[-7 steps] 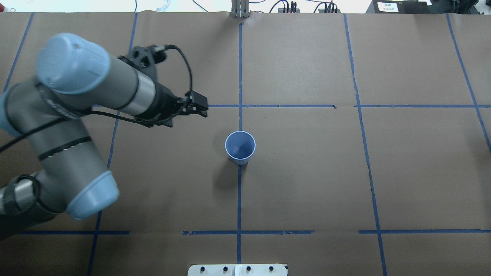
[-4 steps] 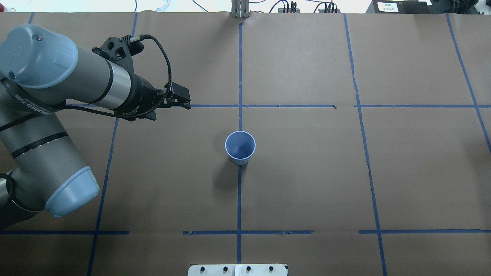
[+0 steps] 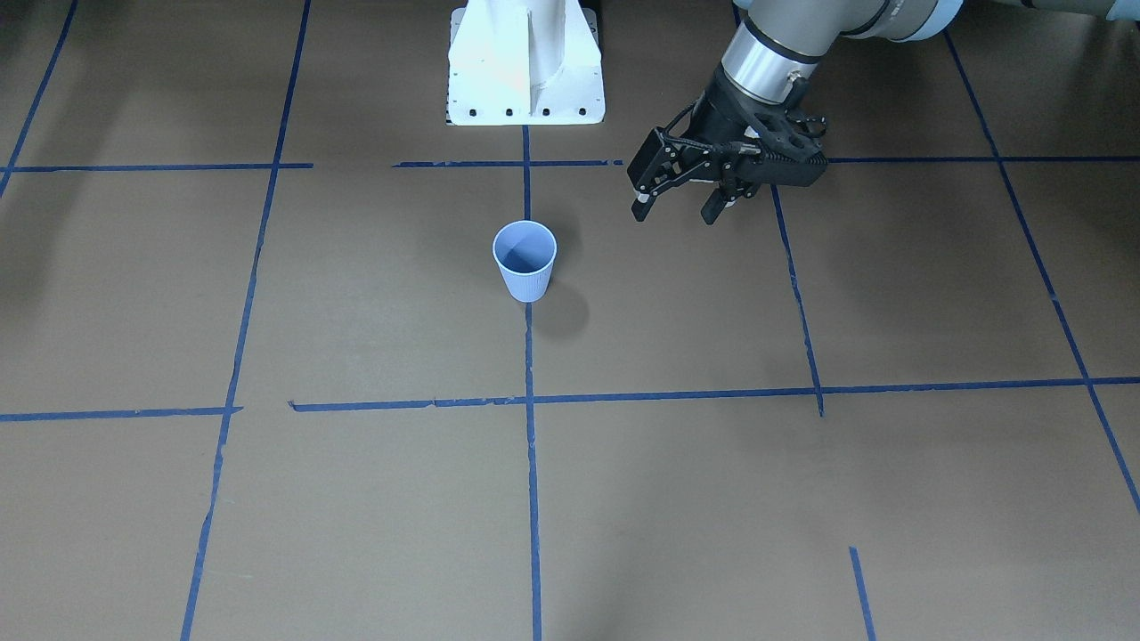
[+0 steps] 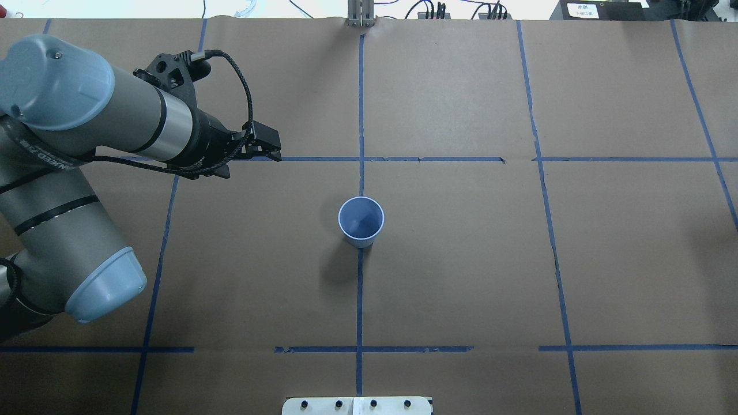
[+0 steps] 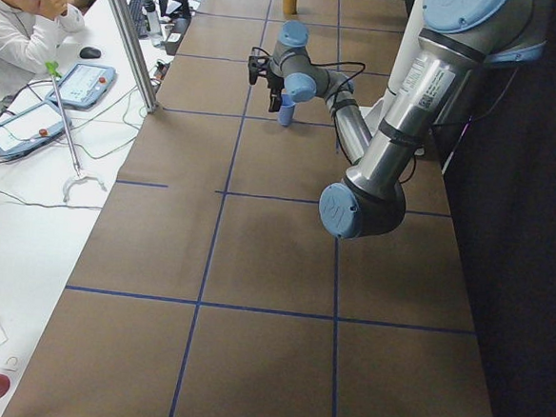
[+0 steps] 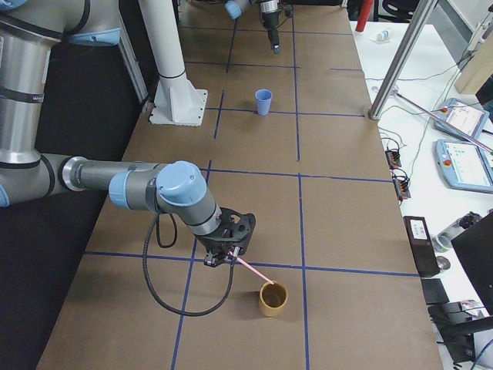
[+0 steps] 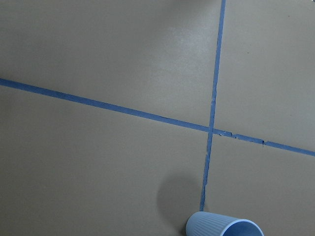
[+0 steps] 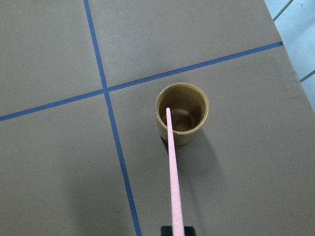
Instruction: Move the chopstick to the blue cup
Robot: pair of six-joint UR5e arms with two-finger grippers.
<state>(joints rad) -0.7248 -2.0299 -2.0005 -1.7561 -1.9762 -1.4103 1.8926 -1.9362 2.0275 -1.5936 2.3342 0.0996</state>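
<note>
The blue cup stands upright and empty at the table's middle; it also shows in the front view and at the bottom edge of the left wrist view. My left gripper is open and empty, hovering to the cup's left and apart from it. My right gripper is shut on the pink chopstick at the table's far right end. The stick's tip sits over the mouth of a brown cup, also seen in the right exterior view.
Brown paper with blue tape lines covers the table. The white robot base stands at the robot's edge. A metal post stands at the far edge. An operator sits at a side desk.
My left arm has drawn back to the left, away from the blue cup, with its gripper still open. The cup has not moved.
</note>
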